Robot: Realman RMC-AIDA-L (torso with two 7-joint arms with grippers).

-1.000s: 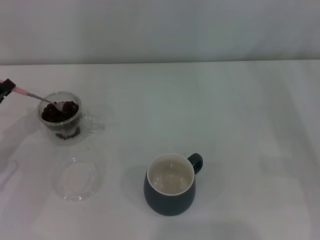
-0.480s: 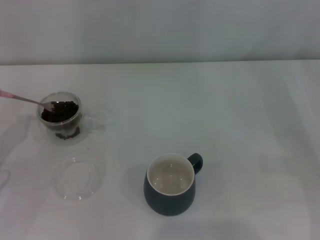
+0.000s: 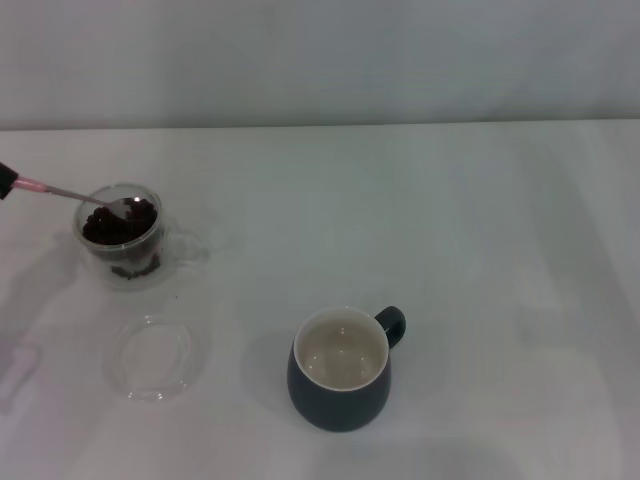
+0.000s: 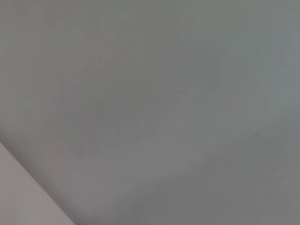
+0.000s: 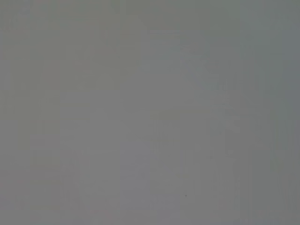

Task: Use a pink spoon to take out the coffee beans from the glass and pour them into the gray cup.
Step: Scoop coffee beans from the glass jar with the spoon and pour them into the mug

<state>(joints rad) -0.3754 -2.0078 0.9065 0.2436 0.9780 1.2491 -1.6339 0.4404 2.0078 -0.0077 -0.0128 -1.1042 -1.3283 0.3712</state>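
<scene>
In the head view the glass (image 3: 122,238) stands at the far left of the table with a heap of coffee beans (image 3: 108,228) in it. The pink spoon (image 3: 42,187) slants down from the left, its metal bowl resting among the beans at the glass's top. My left gripper (image 3: 4,183) shows only as a dark tip at the left edge, shut on the end of the pink handle. The gray cup (image 3: 340,370) stands near the front middle, its cream inside holding nothing, handle pointing back right. The right gripper is out of view. Both wrist views show only plain grey.
A flat shallow clear glass dish (image 3: 152,357) lies on the white table (image 3: 450,250) in front of the glass, to the left of the gray cup. A pale wall runs along the table's far edge.
The spoon drew back to the left, then slid right again, its bowl now deeper over the beans. The left gripper's tip left the picture and has come back at the left edge.
</scene>
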